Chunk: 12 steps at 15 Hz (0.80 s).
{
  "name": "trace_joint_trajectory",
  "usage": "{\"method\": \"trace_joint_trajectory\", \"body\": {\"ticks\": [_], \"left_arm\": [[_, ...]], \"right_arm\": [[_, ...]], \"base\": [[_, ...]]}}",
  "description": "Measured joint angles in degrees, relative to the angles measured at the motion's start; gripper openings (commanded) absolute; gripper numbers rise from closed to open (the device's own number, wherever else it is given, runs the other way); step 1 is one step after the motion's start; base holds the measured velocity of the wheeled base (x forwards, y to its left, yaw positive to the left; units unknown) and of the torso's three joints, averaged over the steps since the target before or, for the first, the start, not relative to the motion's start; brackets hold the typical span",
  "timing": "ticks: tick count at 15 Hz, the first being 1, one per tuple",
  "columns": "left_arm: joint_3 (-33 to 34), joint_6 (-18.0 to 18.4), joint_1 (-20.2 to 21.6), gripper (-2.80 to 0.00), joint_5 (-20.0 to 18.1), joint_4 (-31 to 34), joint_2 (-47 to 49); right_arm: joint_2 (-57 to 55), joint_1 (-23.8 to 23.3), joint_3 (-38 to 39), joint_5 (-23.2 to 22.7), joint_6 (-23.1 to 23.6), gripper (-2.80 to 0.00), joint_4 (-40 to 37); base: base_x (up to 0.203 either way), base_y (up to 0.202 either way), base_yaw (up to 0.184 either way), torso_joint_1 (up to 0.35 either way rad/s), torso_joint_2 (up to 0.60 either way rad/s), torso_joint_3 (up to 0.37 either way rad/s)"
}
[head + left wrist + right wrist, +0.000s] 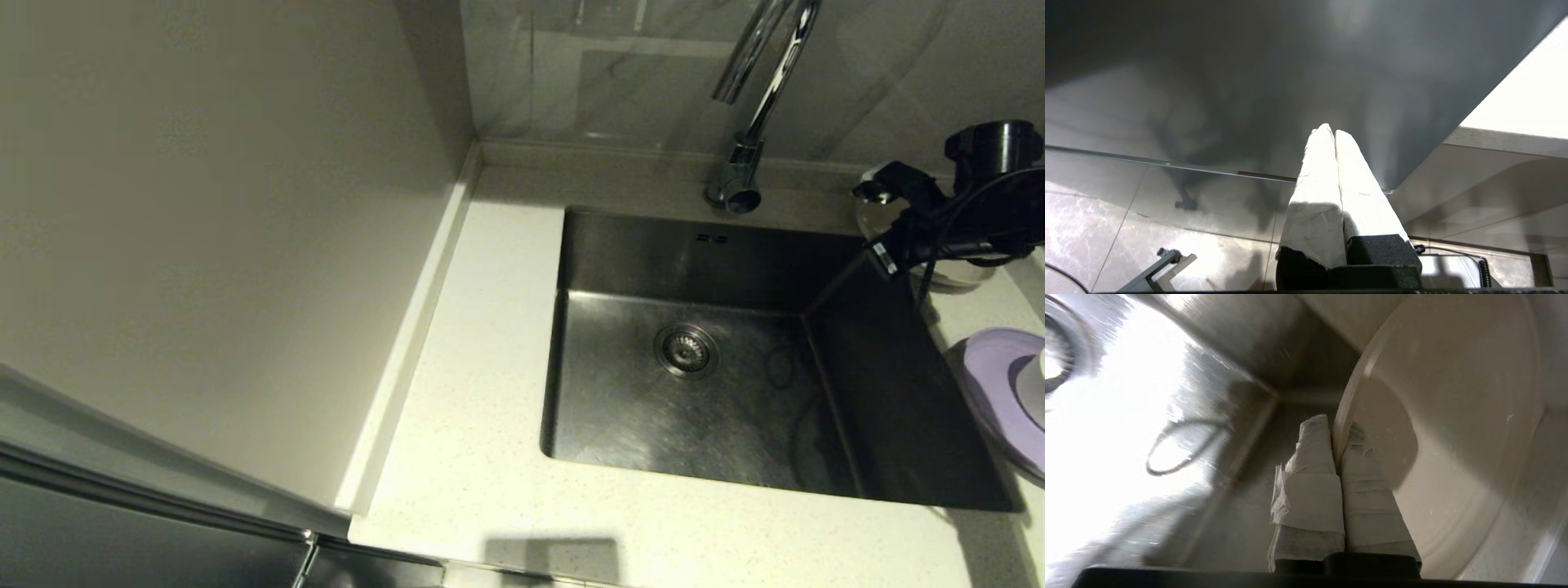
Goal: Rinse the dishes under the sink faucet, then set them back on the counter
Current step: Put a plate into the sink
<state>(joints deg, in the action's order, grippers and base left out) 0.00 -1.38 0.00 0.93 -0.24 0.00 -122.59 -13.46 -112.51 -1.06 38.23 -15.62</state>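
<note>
My right gripper (1337, 428) is shut on the rim of the beige plate (1453, 416), which lies roughly flat on the counter. In the head view the right arm (939, 220) hangs over the sink's back right corner, and a pale bit of that plate (962, 278) shows under it. The steel sink (735, 425) has its drain strainer (686, 349) in the middle, with the chrome faucet (763, 90) behind it. The lavender plate (1000, 392) lies on the counter (490, 367) at the right edge, with a white piece (1033, 377) on it. My left gripper (1331, 132) is shut and holds nothing; it is out of the head view.
A tall pale cabinet side (229, 245) borders the counter on the left. Grey marbled wall tiles (612, 73) rise behind the faucet. Two overflow slots (712, 238) sit in the sink's back wall. The left wrist view shows a dark panel (1249, 81) and glossy floor tiles (1106, 228).
</note>
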Motion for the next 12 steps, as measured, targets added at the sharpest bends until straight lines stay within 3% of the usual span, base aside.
{"method": "trace_joint_trajectory", "body": {"ticks": [5, 12], "left_arm": [[0.0, 0.0, 0.0, -2.80, 0.0, 0.0, 0.0], [0.0, 0.0, 0.0, -2.80, 0.0, 0.0, 0.0]], "right_arm": [[5.5, 2.6, 2.9, -2.4, 0.1, -2.80, 0.1], [21.2, 7.7, 24.6, -8.9, 0.6, -2.80, 0.0]], "base": [[0.000, 0.000, 0.000, 0.000, 0.00, 0.000], [0.000, 0.000, 0.000, 0.000, 0.00, 0.000]]}}
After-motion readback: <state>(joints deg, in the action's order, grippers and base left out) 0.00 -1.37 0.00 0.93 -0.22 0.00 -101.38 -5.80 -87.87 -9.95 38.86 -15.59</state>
